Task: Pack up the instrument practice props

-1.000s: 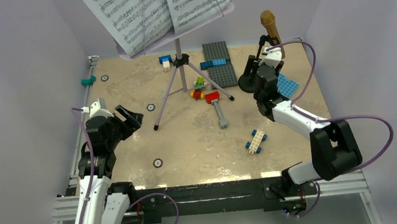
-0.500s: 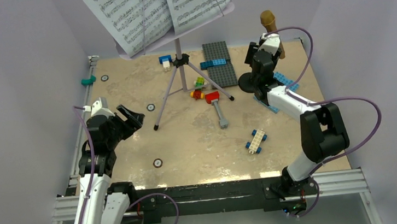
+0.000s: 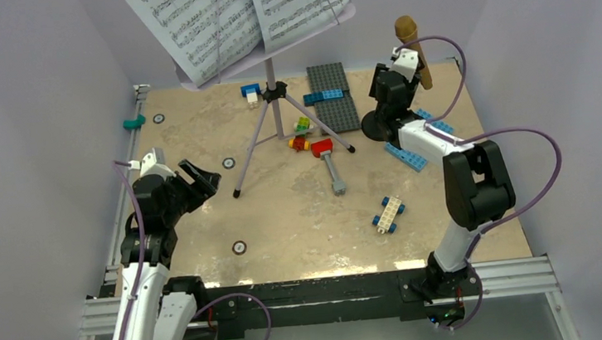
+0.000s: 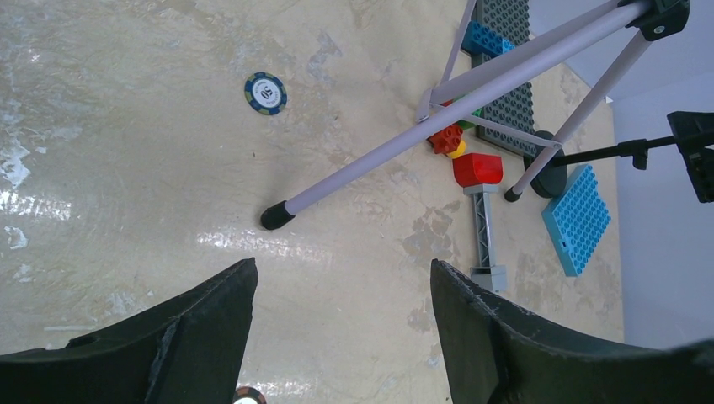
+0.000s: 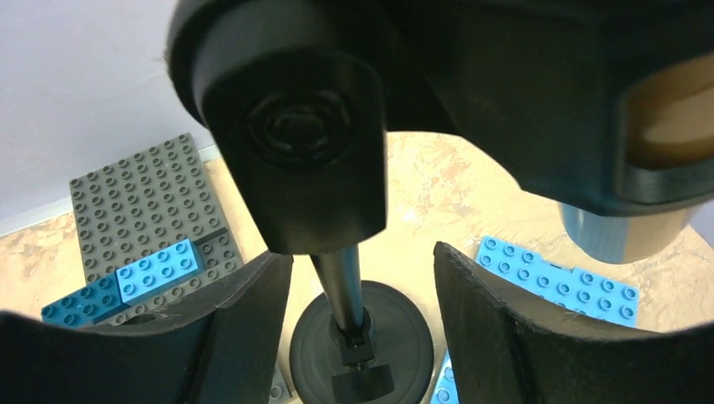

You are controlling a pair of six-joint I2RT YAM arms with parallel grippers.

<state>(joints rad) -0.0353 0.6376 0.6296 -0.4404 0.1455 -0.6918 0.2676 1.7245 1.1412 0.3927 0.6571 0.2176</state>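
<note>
Black mic stand (image 5: 397, 326): post now between spread fingers of right end effector (image 5: 359, 259), nearer than a second ago | left end effector (image 4: 341, 282) spread, idle | ready to clamp

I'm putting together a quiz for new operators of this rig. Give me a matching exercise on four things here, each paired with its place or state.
Column 1
1. microphone
2. toy hammer
3. sheet-music pages
4. left gripper

Column 2
A. open, holding nothing
B. propped on the lilac music stand
C. lying flat on the table
D. upright at the far right, on the black mic stand

Pairs: 1-D, 2-C, 3-B, 4-A
</note>
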